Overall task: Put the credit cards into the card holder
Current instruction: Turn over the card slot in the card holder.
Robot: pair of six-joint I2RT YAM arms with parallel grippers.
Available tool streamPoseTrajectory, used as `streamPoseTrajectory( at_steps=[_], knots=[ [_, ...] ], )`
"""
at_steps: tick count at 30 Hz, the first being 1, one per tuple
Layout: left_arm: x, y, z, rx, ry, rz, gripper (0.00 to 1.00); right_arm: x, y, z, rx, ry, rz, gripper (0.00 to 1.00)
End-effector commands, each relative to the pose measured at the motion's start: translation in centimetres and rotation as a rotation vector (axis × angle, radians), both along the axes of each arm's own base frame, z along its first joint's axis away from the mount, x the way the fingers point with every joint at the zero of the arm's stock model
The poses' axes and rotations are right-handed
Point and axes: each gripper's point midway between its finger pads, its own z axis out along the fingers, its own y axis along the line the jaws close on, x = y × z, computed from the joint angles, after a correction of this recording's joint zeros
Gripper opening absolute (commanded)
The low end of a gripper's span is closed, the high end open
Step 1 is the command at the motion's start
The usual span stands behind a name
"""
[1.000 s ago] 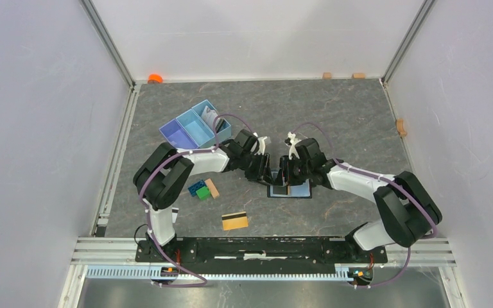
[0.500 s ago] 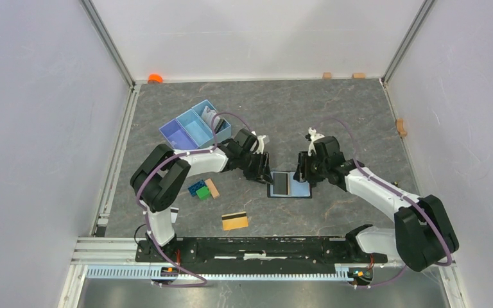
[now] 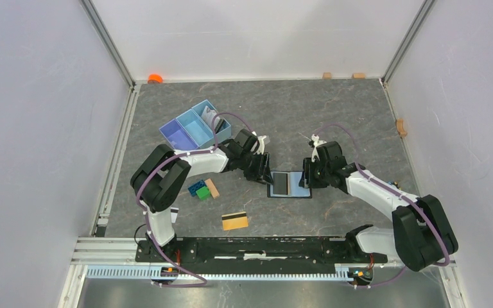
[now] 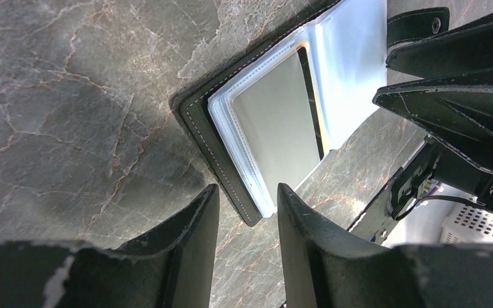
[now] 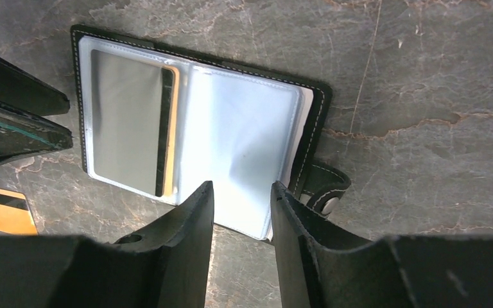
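Observation:
The black card holder [image 3: 298,190] lies open flat on the table, light blue lining up, with a card [image 3: 281,183] in its left clear sleeve. In the right wrist view the holder [image 5: 244,138] shows the card [image 5: 128,138] with a dark stripe and gold edge, and the snap tab [image 5: 326,186]. In the left wrist view the holder [image 4: 196,125] holds the same card [image 4: 276,131]. My left gripper [image 3: 264,173] is open at the holder's left edge. My right gripper [image 3: 306,174] is open and empty at its right edge. A gold card [image 3: 235,221] with a dark stripe lies apart near the front.
A light blue three-compartment tray [image 3: 196,124] stands at the back left. Green and blue bricks [image 3: 199,190] and a tan wooden block [image 3: 212,188] lie left of the holder. An orange object [image 3: 155,78] and small tan blocks [image 3: 327,75] sit along the back wall.
My right gripper has drawn back to the right off the holder. The card still lies in the left sleeve. The left arm has hardly moved.

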Motion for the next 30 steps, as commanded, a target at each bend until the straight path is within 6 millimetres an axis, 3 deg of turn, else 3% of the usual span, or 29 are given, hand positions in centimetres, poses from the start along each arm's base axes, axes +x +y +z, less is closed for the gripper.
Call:
streamPoseTrajectory(
  at_steps=[1, 8, 21, 30],
  knots=[
    [0.2, -0.3, 1.4, -0.015, -0.04, -0.013, 0.45, 0.1, -0.4, -0.5, -0.012, -0.005, 0.002, 0.43],
    [0.1, -0.3, 1.4, -0.017, -0.037, -0.016, 0.42, 0.0, -0.3, -0.8, -0.001, 0.004, 0.001, 0.42],
    [-0.5, -0.7, 0.5, -0.009, -0.015, -0.037, 0.39, -0.2, 2.0, -0.4, 0.157, 0.0, 0.017, 0.4],
    [-0.6, -0.7, 0.6, -0.009, -0.017, -0.042, 0.38, 0.3, 3.1, 1.1, 0.246, -0.042, 0.009, 0.39]
  ],
)
